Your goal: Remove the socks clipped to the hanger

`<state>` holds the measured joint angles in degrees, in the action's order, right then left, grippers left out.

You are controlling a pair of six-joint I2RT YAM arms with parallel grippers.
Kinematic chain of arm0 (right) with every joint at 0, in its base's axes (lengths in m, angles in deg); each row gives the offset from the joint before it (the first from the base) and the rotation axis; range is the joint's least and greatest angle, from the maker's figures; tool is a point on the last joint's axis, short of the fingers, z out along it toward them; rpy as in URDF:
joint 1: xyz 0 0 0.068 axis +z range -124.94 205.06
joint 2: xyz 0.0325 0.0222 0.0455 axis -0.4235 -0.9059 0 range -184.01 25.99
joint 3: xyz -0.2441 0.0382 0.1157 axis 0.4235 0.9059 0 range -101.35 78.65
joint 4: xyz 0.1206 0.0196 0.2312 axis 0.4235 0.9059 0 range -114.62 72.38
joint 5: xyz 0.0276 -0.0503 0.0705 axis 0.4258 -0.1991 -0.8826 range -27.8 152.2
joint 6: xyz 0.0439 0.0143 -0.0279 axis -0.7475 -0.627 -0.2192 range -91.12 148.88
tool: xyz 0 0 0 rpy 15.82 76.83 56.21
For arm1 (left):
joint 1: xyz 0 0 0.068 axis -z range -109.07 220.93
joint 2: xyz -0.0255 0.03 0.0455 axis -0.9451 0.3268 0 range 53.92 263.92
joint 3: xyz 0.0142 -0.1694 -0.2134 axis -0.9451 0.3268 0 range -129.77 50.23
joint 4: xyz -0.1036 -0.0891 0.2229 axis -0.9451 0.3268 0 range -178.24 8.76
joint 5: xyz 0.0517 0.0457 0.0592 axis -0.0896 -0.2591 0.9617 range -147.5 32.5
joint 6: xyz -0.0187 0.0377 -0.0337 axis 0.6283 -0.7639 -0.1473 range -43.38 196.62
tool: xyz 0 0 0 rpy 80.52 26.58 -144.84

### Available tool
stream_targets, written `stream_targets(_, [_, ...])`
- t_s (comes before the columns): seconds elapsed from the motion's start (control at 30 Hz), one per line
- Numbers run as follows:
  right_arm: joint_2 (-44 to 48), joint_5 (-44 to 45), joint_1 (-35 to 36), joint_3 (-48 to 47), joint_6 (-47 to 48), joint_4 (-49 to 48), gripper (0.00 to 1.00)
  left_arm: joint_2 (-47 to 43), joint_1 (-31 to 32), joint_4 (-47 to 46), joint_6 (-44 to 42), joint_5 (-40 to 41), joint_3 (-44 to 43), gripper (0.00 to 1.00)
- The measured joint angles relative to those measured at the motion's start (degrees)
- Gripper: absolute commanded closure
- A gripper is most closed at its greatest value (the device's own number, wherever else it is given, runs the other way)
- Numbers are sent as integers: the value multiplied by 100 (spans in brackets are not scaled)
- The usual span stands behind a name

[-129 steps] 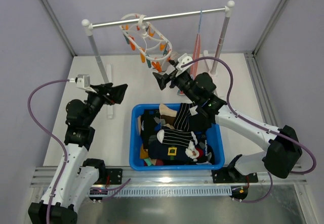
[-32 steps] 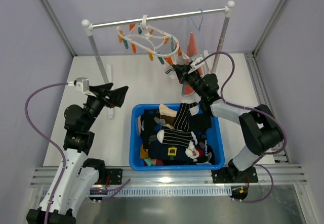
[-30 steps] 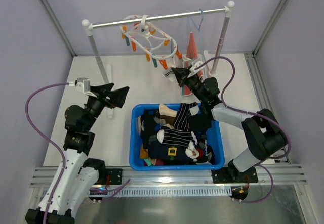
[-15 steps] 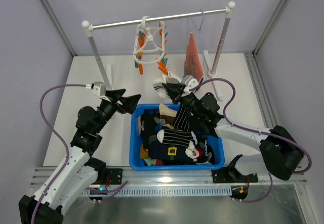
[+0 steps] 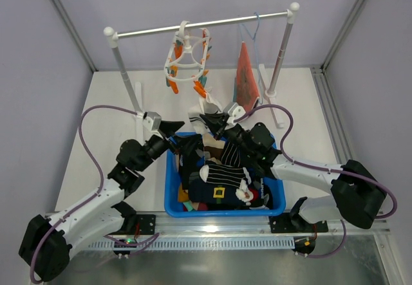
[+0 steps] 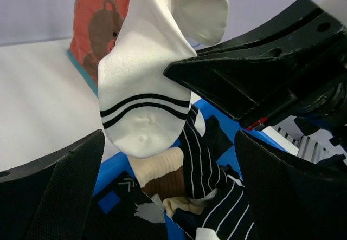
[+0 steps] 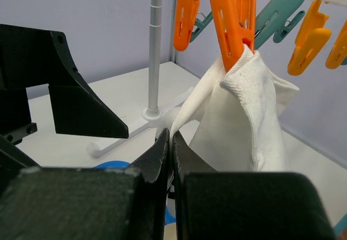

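Evidently the job is near its end but not finished. One white sock with two black stripes [image 6: 142, 91] hangs by its cuff from an orange peg [image 7: 227, 26] of the white plastic oval-ring hanger [image 5: 187, 56]. The other pegs in the right wrist view carry nothing. Below it, the blue plastic basket [image 5: 170, 188] on the worktop is full of mixed socks.

The right gripper [image 7: 172, 142] has its jaws pressed together, and they look clamped on the loose edge of that sock's cuff, just under the peg. The left gripper [image 6: 169, 137] has its jaws wide apart and faces the sock's foot, with nothing between them. What seems left is to pull this sock out of its peg and drop it.

About a second ago the right arm was stretched far towards the metal rail [image 5: 212, 22], and the hanger was dragged out tilted towards it. Now the hanger hangs upright under the rail, and the right gripper sits lower, over the basket's far rim. The left arm, then well off to the left, has swung in to the basket's far left corner.
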<state>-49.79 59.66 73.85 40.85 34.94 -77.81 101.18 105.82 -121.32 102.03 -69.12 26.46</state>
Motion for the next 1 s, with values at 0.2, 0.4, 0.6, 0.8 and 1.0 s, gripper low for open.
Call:
stream_targets(0.2, [0, -76, 42, 2, -85, 2, 96, 302, 61, -221, -170, 11, 0, 0])
stream_targets(0.4, [4, -275, 122, -2, -221, 9, 96, 649, 249, -256, -391, 105, -127, 0])
stream_targets(0.6, [144, -527, 212, -4, -380, 96, 96, 1172, 356, -262, -584, 284, -293, 1])
stream_targets(0.8, [269, -688, 293, -20, -474, 136, 95, 1488, 590, -271, -789, 662, -415, 22])
stream_targets(1.0, [363, -632, 321, -22, -428, 372, 33, 1512, 833, -348, -964, 984, -420, 100])
